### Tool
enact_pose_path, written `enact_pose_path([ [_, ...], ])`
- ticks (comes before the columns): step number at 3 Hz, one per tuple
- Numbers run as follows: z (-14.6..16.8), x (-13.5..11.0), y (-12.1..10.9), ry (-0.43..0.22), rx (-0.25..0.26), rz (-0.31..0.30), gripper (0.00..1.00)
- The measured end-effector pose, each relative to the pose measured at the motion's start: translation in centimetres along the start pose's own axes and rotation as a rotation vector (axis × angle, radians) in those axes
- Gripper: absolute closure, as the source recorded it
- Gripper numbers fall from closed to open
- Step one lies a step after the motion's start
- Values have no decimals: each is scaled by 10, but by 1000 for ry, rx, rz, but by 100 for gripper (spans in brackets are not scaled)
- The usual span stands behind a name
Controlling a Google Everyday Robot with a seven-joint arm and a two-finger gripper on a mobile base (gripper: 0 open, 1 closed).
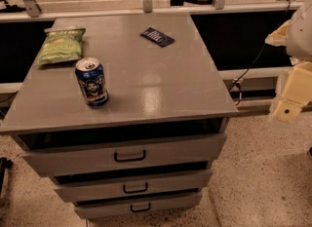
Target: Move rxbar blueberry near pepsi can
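The rxbar blueberry [157, 37] is a small flat dark navy bar with pale lettering, lying at the far middle-right of the grey cabinet top [161, 85]. The pepsi can [91, 82] stands upright near the front left of the top, blue with a silver lid and a round dark-and-white graphic. The bar and the can are well apart. My gripper [288, 108] is the pale cream part at the right edge of the camera view, off the cabinet's right side, higher than the top and away from both things. It holds nothing that I can see.
A green chip bag [61, 46] lies at the far left of the top, behind the can. The cabinet has three drawers with dark handles [130, 156]. A rail and dark panels run behind it. A black cable [251, 65] hangs at the right. The floor is speckled.
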State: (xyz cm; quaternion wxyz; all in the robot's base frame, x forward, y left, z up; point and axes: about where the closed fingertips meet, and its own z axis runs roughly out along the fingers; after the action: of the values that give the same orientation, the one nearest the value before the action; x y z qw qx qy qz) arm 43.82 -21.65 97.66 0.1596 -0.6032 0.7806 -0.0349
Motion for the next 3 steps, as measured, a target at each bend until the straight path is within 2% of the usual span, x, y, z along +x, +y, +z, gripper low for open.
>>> enact_pose_path([
  [1,0,0,0,0,0,0,0],
  [2,12,-14,-18,-64,10,-1,0],
  [3,37,-42,-55,-155,19,1,0],
])
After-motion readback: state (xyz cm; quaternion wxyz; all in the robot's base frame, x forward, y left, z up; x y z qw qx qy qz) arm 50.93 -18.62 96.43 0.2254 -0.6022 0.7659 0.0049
